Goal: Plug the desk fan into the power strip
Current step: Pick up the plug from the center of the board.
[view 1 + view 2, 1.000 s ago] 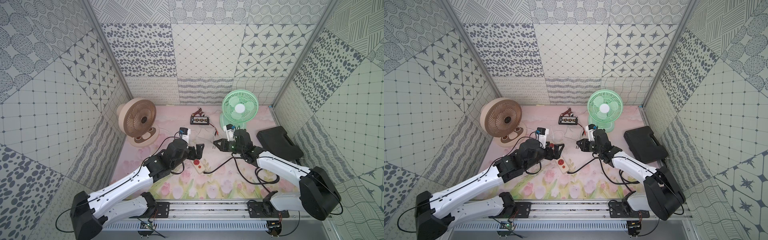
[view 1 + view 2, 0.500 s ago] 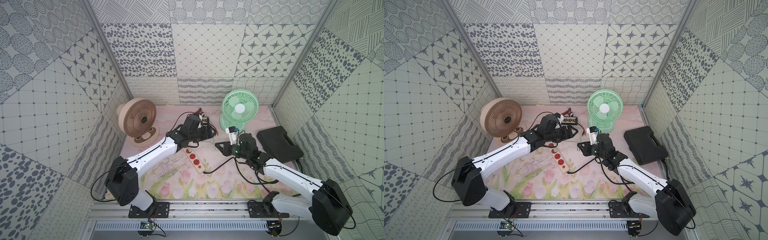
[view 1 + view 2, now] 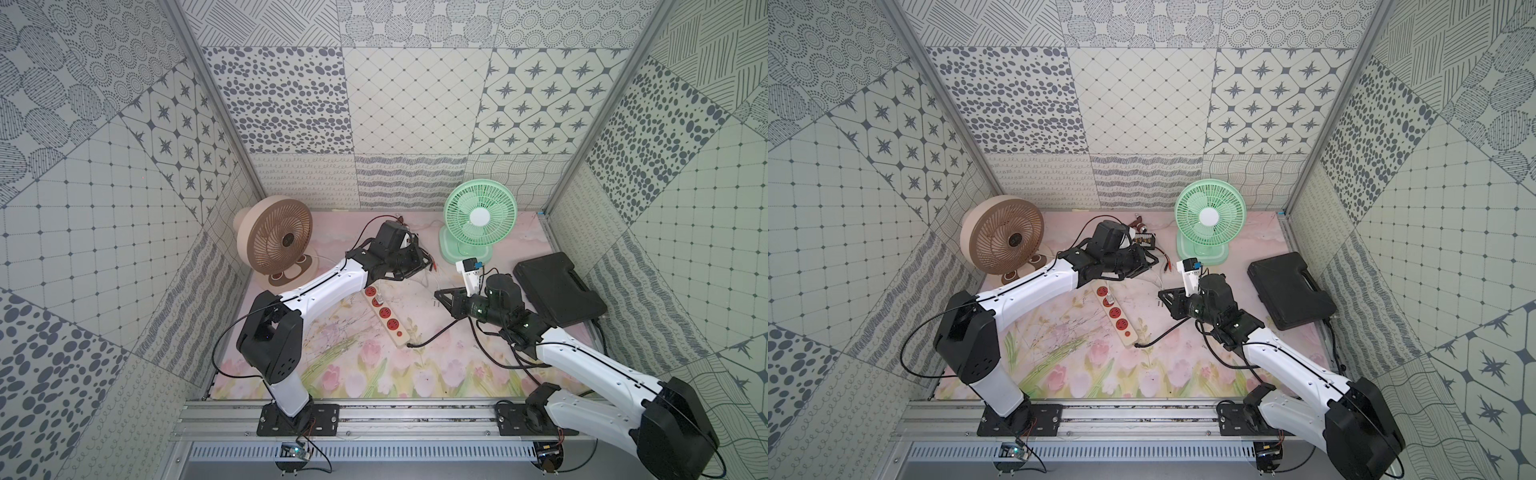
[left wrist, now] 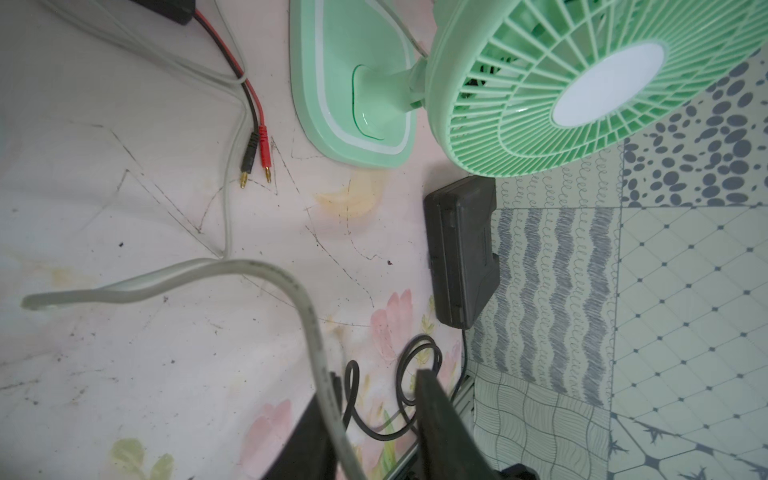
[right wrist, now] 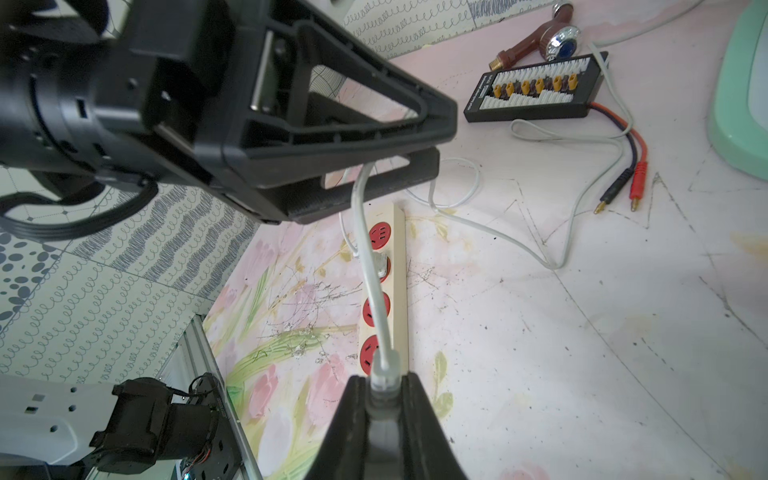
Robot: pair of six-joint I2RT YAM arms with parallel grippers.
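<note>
Left arm (image 3: 324,286) swings from the lower left of the frame up to centre, its elbow now folded. Left gripper (image 3: 422,266) is off the power strip (image 3: 384,311) and beside the black connector board (image 3: 1144,240). Its jaws narrow from wide open with the grey cord (image 4: 307,307) between them; whether it is clamped is unclear. The strip's red sockets are now uncovered. Right gripper (image 3: 440,297) drifts slightly down-right.
</note>
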